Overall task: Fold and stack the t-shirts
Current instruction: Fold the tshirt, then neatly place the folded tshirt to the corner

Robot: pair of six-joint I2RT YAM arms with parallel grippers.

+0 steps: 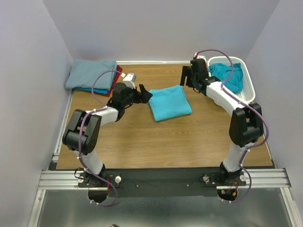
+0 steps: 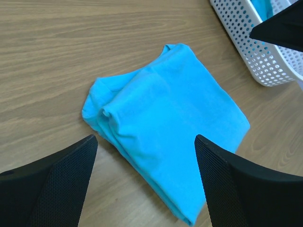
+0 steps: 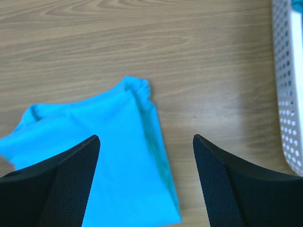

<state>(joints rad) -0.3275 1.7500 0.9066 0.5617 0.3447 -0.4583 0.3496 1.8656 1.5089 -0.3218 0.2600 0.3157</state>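
A bright turquoise t-shirt (image 1: 169, 102) lies folded into a rough rectangle on the wooden table, mid-back. It also shows in the left wrist view (image 2: 165, 123) and the right wrist view (image 3: 94, 156). My left gripper (image 1: 146, 94) hovers just left of it, open and empty (image 2: 144, 146). My right gripper (image 1: 187, 77) hovers above its far right corner, open and empty (image 3: 146, 146). A deeper teal t-shirt (image 1: 229, 74) lies bunched in the white basket. A folded stack sits at the back left: a grey-blue tee (image 1: 91, 72) on top, with blue and red edges (image 1: 111, 88) beneath.
The white lattice basket (image 1: 249, 87) stands at the back right, close to my right arm; its wall shows in both wrist views (image 2: 255, 52) (image 3: 286, 94). Grey walls enclose the table on three sides. A metal rail (image 1: 161, 178) runs along the near edge.
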